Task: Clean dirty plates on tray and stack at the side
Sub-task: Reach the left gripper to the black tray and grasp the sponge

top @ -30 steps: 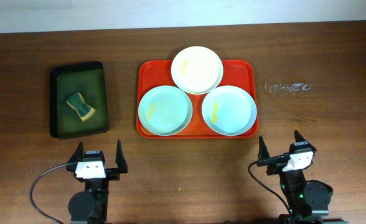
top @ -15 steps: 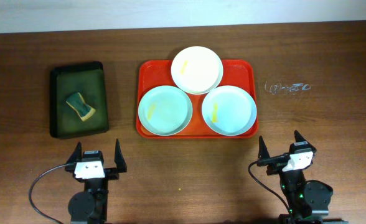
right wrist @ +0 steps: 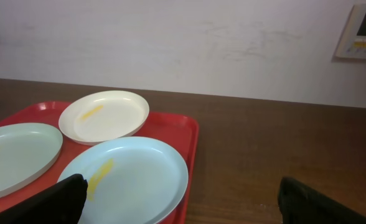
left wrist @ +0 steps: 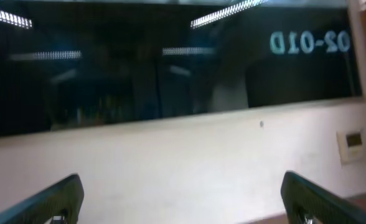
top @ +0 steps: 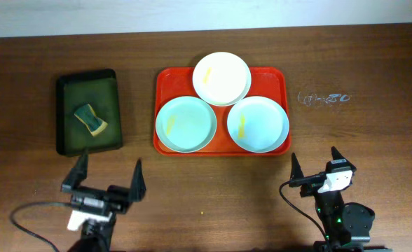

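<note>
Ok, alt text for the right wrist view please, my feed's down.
A cream plate sits behind two pale blue plates, all yellow-smeared, on a red tray. The right end effector is open, fingers at the bottom corners; brown table at right.

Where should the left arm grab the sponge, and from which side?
Pinch the sponge across its short width, coming straight down: it lies flat and slanted in the green tray, whose raised rim would likely block a sideways approach.

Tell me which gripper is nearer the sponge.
Left. The left gripper sits just below the green tray holding the sponge; the right gripper is far off, below the right corner of the red tray.
</note>
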